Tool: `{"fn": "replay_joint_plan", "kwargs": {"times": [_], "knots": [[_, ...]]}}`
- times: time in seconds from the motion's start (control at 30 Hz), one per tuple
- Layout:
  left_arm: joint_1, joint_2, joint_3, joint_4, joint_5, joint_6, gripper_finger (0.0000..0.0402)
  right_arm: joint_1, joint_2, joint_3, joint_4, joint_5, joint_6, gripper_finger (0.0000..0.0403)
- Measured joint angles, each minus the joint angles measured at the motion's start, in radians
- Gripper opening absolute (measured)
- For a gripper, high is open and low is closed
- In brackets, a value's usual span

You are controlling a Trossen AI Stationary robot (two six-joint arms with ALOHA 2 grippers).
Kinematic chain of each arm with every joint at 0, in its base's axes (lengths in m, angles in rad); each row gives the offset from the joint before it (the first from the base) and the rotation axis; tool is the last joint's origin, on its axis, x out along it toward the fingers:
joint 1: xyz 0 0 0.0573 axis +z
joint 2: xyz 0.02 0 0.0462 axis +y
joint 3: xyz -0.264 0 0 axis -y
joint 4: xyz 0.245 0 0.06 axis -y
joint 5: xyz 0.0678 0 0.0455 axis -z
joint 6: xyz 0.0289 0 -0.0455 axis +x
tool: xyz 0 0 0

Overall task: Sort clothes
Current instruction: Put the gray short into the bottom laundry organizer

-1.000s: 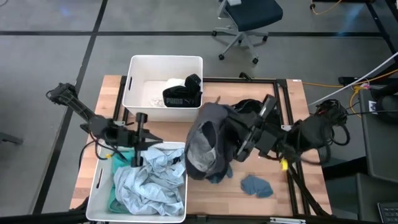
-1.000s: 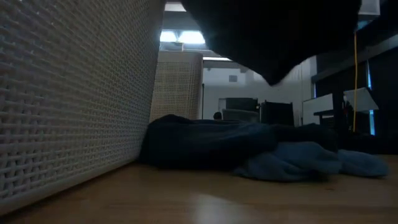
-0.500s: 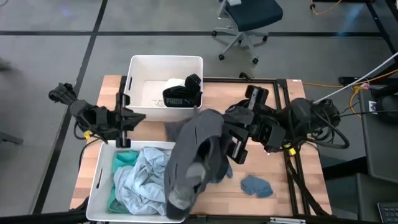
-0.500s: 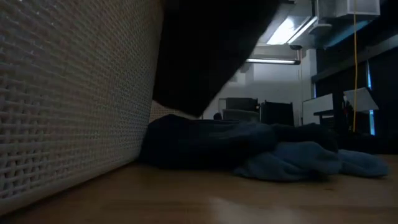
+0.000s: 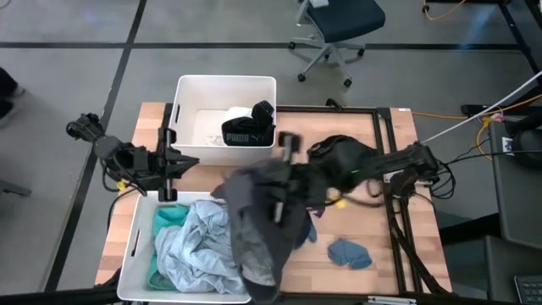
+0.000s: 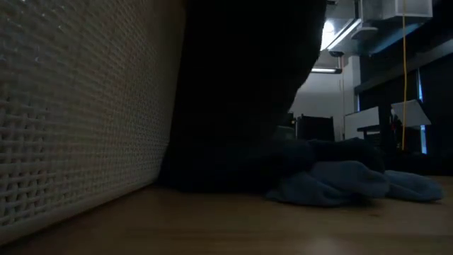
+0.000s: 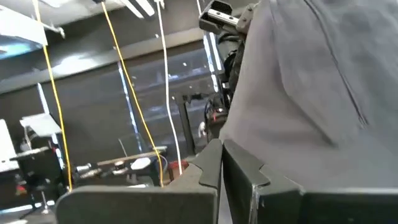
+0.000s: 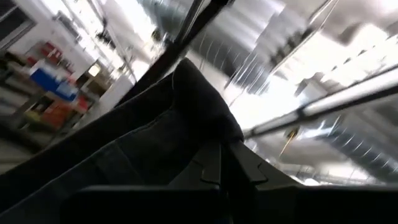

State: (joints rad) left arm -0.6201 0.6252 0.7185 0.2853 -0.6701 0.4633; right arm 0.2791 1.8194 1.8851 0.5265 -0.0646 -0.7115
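Grey garment (image 5: pixel 258 216) — now farther over near bin (image 5: pixel 131 254)

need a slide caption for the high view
Right gripper shut on dark grey garment, swinging it over near bin; left gripper waits beside it.

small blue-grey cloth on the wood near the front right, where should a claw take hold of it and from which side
Pinch the raised, bunched middle of the small blue-grey cloth, coming straight down from above. It lies crumpled and low on bare table, apart from the other clothes, so its thin edges offer little to grip. The right claw is shut on the dark grey garment.
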Motion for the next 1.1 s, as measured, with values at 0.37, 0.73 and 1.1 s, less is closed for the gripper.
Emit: {"fn": "replay_joint_plan", "kwargs": {"times": [0.37, 0.73, 1.1], "knots": [[0.0, 0.007, 0.0, -0.129, 0.0, -0.1, 0.0005, -0.018, 0.162, 0.0, -0.365, 0.073, 0.111, 0.0005], [0.0, 0.007, 0.0, -0.203, 0.0, -0.173, 0.0005, -0.017, 0.244, 0.0, -0.741, -0.026, 0.409, 0.0057], [0.0, 0.021, 0.0, -0.279, 0.001, -0.229, 0.0005, 0.027, 0.127, 0.001, -0.817, 0.083, 0.378, 0.0219]]}}
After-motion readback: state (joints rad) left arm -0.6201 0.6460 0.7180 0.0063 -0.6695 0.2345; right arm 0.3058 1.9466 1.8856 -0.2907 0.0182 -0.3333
